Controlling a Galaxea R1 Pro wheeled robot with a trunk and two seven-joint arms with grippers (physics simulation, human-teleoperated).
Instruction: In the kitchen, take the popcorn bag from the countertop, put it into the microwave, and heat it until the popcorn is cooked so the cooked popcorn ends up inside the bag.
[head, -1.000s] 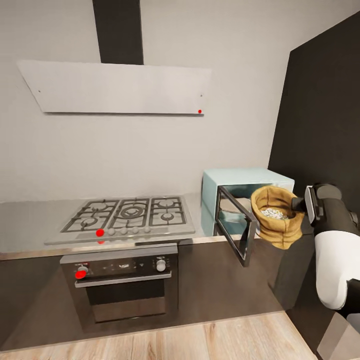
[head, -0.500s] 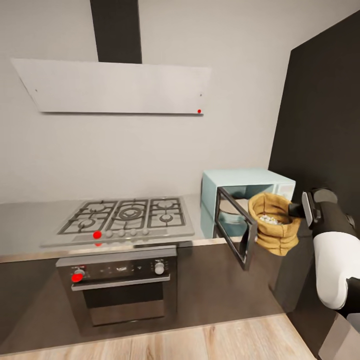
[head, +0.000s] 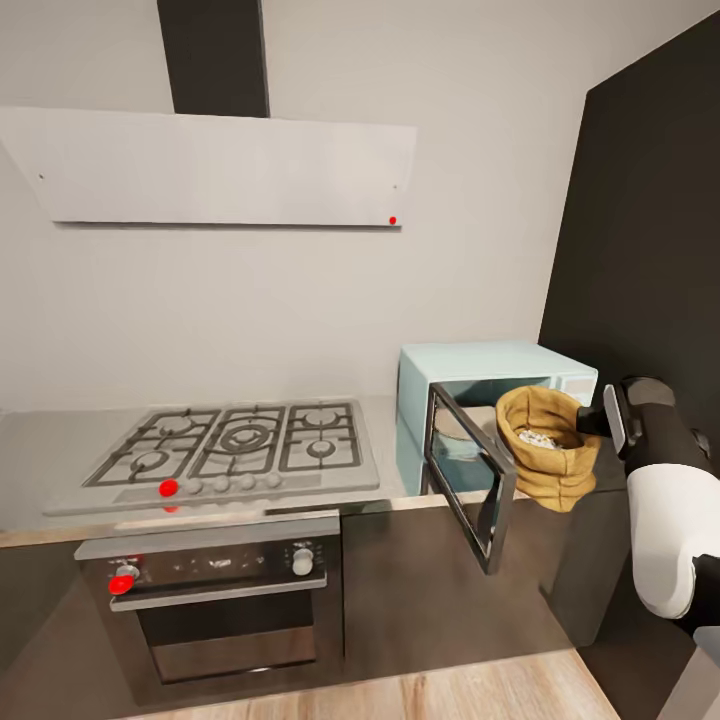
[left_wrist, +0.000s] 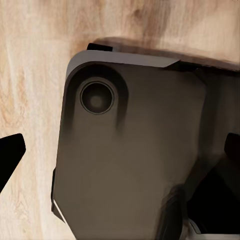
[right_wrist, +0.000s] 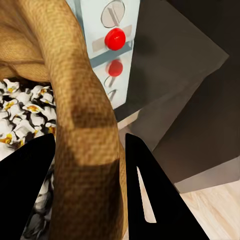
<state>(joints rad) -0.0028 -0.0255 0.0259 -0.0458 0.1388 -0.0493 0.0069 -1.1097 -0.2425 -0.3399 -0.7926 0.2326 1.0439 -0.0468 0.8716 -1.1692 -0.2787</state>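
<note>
1. Here the right gripper (right_wrist: 87, 165) is clamped on the popcorn bag (head: 545, 445), one finger inside the mouth and one outside, so the rolled rim is pinched between them; that rim hold lets the sack hang upright with its mouth up, which keeps the white kernels from spilling.
2. The bag is off the table (head: 385, 415), carried in the air just ahead of the gripper, in front of the open cavity of the microwave (head: 490, 375). It looks level with the opening, which I judge to be the height needed to slide it straight in.
3. The microwave's door (head: 470, 490) is swung wide toward the robot, on the far side of the bag from the gripper. It leaves the cavity free, but its edge is near the sack and could snag it if the arm drifts sideways.
4. In the right wrist view the white control panel with its red knobs (right_wrist: 114, 38) lies just beyond the bag, so the gripper is close to the appliance's front.
5. The left gripper (left_wrist: 10, 160) points down at the wooden floor beside the robot's own dark base; both dark fingers show, wide apart, so it is open. It seems parked out of the way.
6. The bag is not yet inside; insertion, closing the door and starting the heat remain.
</note>
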